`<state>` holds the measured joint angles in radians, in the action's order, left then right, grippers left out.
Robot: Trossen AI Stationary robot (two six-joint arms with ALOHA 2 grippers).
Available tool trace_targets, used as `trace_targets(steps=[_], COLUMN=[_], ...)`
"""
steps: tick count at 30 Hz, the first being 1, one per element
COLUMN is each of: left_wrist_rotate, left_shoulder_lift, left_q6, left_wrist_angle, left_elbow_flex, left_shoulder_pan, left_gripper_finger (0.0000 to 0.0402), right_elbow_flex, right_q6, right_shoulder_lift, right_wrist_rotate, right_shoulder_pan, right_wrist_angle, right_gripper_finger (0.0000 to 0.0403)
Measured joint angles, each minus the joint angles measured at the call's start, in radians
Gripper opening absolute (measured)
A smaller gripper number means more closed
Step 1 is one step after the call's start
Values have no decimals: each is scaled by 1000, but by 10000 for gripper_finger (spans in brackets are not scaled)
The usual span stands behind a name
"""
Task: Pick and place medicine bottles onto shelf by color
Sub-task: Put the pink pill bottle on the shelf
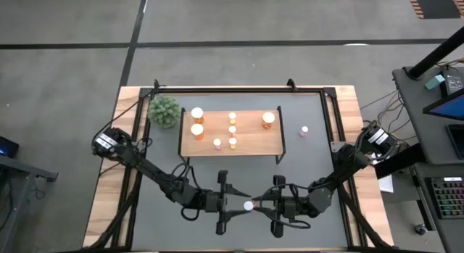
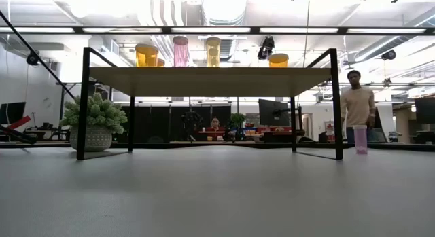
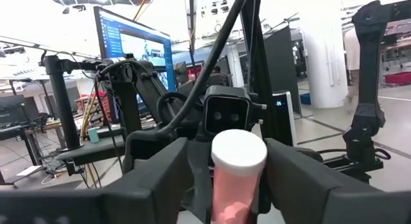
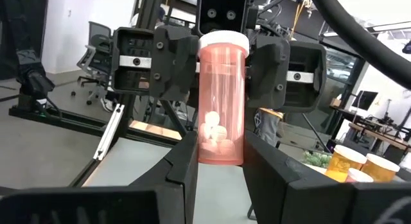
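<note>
A pink medicine bottle with a white cap [image 1: 249, 205] stands upright between my two grippers over the table's near middle. My left gripper [image 1: 239, 204] reaches it from the left and my right gripper [image 1: 259, 206] from the right; only the right is shut on it. The shelf [image 1: 250, 133] stands on its black legs at the far middle. It carries three orange bottles [image 1: 197, 113], three yellow ones [image 1: 233, 129] and one pink one [image 1: 217, 143]. Another pink bottle [image 1: 304, 130] stands on the table right of the shelf. My left gripper is closing on the bottle's upper body just under the cap [image 4: 221, 60] with its two fingers, which come level from the table's left. The bottle stands upright. My right gripper pinches the bottle's lower body [image 4: 221, 150] between its two fingers [image 4: 185, 166], which come level from the table's right. Whether the bottle's base is clear of the table I cannot tell.
A green spiky plant in a pot [image 1: 164, 111] stands at the shelf's far left corner. The table's raised wood edges [image 1: 109, 173] run along both sides. People [image 2: 357, 104] show in the room beyond the table.
</note>
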<state>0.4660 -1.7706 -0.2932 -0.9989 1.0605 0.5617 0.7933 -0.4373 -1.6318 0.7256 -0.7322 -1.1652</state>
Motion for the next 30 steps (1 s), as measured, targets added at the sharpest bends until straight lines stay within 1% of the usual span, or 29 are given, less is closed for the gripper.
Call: trace_targets(steps=[6,9,13,16,19,22,25,28,30], left_wrist_rotate=[-3,-3,-1,1,33,113,191,272,306], left_shoulder_lift=[0,0,0,0,0,13,46,60,60], left_q6=[22,26,28,28,26,24,29,63,90], left_wrist_angle=[0,1,3,3,4,9,53,157,268], left_elbow_flex=[1,1,1,1,1,1,11,51,95], left_shoulder_pan=[-7,-8,-8,-10,-11,-11,-11,-20,-32], left_gripper_finger=[134,114,99,98,97,96,95,95,95], right_elbow_flex=[0,0,0,0,0,0,0,0,0], right_q6=[12,24,28,45,43,16,-31,-54,-52], right_shoulder_lift=[0,0,0,0,5,36,85,154,217], right_wrist_rotate=[12,12,10,8,18,105,223,333,368], right_shoulder_pan=[0,1,1,0,-1,-23,-54,-79,-91], right_wrist_angle=[0,-1,0,0,3,15,37,103,191], right_gripper_finger=[93,103,137,169,199,221,238,248,250])
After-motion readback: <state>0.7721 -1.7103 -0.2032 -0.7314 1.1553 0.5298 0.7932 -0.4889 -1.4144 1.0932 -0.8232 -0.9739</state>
